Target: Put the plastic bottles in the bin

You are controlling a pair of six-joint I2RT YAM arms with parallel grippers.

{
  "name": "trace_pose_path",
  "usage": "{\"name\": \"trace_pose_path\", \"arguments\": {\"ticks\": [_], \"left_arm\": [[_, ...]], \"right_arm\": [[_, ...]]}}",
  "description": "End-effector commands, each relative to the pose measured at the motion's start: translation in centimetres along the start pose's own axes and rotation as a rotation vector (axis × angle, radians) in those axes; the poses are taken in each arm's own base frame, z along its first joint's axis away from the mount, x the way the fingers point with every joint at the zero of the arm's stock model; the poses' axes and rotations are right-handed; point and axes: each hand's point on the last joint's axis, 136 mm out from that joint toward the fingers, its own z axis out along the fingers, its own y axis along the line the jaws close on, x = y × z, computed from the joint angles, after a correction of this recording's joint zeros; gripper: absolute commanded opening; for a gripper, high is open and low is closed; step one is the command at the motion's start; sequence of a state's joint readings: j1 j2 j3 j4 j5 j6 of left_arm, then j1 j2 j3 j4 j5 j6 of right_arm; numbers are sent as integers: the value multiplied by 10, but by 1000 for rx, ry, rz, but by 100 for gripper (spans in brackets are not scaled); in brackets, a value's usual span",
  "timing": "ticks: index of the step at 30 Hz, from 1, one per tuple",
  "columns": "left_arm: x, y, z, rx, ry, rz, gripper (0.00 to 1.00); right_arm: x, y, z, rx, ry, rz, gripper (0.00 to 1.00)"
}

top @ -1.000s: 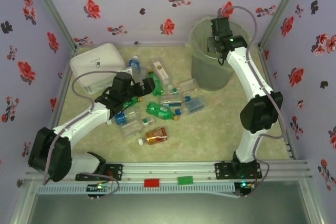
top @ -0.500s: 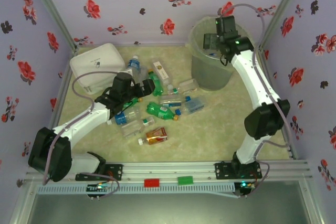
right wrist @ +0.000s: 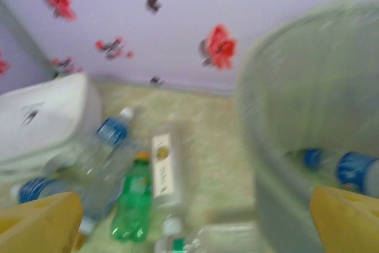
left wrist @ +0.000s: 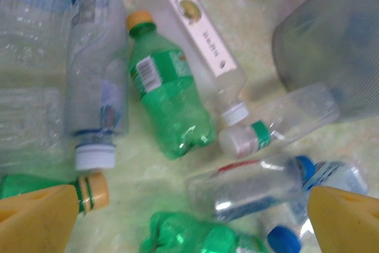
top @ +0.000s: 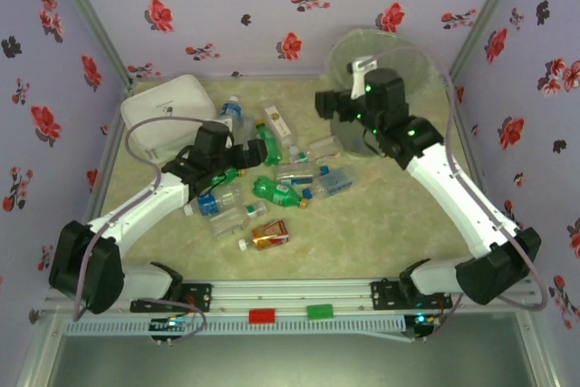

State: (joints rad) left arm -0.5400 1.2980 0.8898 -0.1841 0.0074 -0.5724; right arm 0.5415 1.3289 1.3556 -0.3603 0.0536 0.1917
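OK, top view, 12 o'clock = far wall. The bin (top: 426, 53) sits in the 1 o'clock corner, rim close to the back and right walls. The right arm crosses its near side, so I cannot tell whether it stands upright or leans. 1 blue-labelled bottle (right wrist: 354, 171) lies inside.

The right gripper (top: 324, 102) hangs just outside the bin's 9 o'clock edge, jaws spread wide, nothing between them.

The plastic bottles (top: 276, 189) lie in a loose pile mid-mat. The left gripper (top: 243, 155) hovers over the pile's 10 o'clock edge, jaws released and wide, nothing gripped. A green bottle (left wrist: 169, 108) with an orange cap lies just ahead of its fingers (left wrist: 35, 220).

The white box (top: 168, 115) fills the 10 o'clock corner. An amber bottle (top: 269, 236) marks the pile's 6 o'clock edge. Bare mat runs from there to the near rail (top: 299, 295). There is more bare mat at 4 o'clock, under the right forearm.
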Motion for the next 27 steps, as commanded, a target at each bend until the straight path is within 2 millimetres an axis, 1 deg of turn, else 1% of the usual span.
{"name": "trace_pose_path", "arguments": {"ticks": [1,3,7,10,12,14,17,20,23,25,27], "left_arm": [[28,-1,-17,3,131,126,100],[47,-8,-24,46,189,174,100],[84,-21,-36,102,273,271,100],[113,-28,-42,116,358,334,100],[134,-32,-44,126,413,370,100],[156,-39,-46,146,463,412,100],[180,-43,-46,147,524,469,100],[195,-43,-44,136,578,503,100],[207,-39,-42,126,617,536,100],[214,-35,-41,118,636,548,100],[221,-29,-39,104,656,548,100]], "right_arm": [[25,20,11,-84,22,76,100],[41,28,18,-88,48,78,100],[65,32,32,-72,114,85,100],[78,29,40,-52,159,72,100],[85,22,44,-16,173,43,100],[88,9,45,53,169,11,100],[87,-7,42,136,160,-35,100],[85,-22,37,219,144,-51,100],[83,-44,30,337,114,-63,100],[82,-47,27,341,107,-64,100],[81,-44,25,311,98,-55,100]]}}
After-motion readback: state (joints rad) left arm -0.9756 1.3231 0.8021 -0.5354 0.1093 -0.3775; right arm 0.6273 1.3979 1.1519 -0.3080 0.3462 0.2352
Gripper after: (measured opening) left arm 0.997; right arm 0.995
